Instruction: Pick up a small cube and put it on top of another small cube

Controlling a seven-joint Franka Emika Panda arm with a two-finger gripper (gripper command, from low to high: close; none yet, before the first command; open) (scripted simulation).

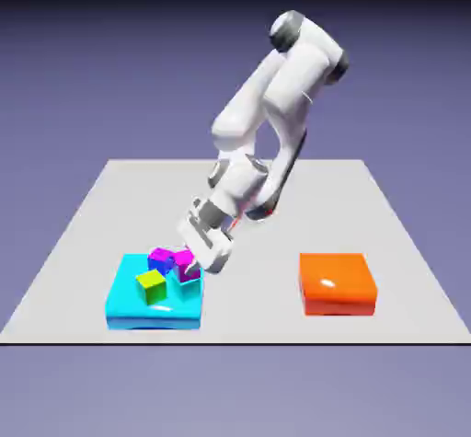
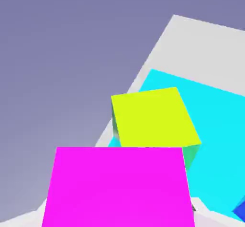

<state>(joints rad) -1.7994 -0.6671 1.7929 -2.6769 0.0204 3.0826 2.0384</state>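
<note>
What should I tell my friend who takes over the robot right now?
End effector: down at the magenta cube, over the flat cyan block. The cube fills the bottom of the hand view and hides the fingertips, so I cannot tell whether it is open or gripping.
Things: the yellow-green cube and violet-purple cube sit on the same block, close by. The teal cube can be picked out in the exterior view.
Done: no stack shows yet.
Left: make sure of the grip on the magenta cube, set magenta on top of the teal cube.

Grey table (image 1: pixel 101 214) — flat cyan block (image 1: pixel 129 311), orange block (image 1: pixel 338 283) well apart
</note>
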